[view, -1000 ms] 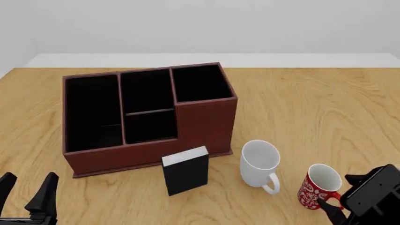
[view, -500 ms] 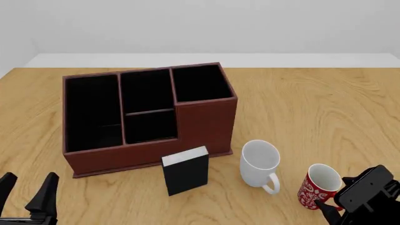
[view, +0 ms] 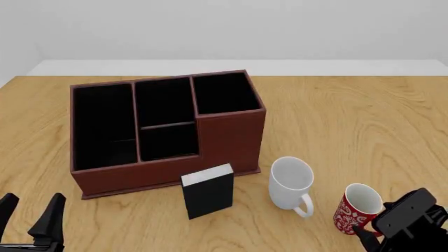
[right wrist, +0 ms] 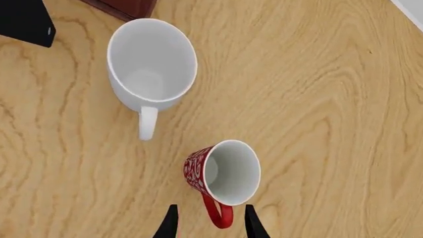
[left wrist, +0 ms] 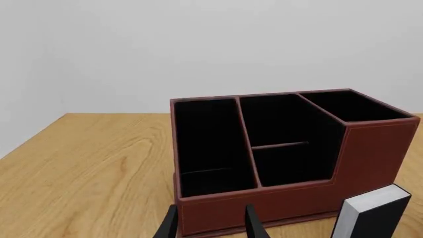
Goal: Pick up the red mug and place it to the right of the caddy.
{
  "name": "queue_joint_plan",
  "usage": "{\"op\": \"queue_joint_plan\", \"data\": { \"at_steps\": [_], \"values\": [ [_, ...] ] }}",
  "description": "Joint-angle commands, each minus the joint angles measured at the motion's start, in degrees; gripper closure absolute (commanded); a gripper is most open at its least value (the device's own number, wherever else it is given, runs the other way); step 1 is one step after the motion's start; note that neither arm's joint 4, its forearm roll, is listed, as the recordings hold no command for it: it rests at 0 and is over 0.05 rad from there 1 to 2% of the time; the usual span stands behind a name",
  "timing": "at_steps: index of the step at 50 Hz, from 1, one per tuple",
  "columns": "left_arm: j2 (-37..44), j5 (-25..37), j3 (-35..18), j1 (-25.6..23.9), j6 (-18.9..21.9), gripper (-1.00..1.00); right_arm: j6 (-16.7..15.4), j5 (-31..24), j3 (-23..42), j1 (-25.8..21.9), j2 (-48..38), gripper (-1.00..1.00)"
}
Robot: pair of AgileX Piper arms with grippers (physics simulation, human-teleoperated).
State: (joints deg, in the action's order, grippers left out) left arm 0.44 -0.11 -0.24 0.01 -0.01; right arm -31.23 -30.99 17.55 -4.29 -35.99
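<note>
Right gripper (right wrist: 210, 225) open, fingers straddling red mug (right wrist: 225, 171) handle, gripping nothing; left gripper (left wrist: 210, 225) open, empty.

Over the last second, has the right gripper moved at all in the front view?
Yes. The right gripper has slid left and down, toward the red mug, which stands in the same spot beside the white mug.

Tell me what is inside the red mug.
The red mug shows only its bare white inner wall in the right wrist view, nothing in it. The deepest part of its bottom is partly hidden by the rim, so that spot cannot be checked.
</note>
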Motion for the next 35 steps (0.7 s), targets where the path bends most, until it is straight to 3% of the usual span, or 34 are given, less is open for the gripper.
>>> {"op": "queue_joint_plan", "data": {
  "at_steps": [1, 35],
  "values": [
    [-0.01, 0.0, 0.0, 0.01, 0.0, -1.0, -0.02, 2.72, -1.04, 0.83, -2.28, -1.0],
    [-0.01, 0.0, 0.0, 0.01, 0.0, -1.0, -0.04, 5.29, -3.09, 3.42, -4.05, -1.0]
  ]
}}
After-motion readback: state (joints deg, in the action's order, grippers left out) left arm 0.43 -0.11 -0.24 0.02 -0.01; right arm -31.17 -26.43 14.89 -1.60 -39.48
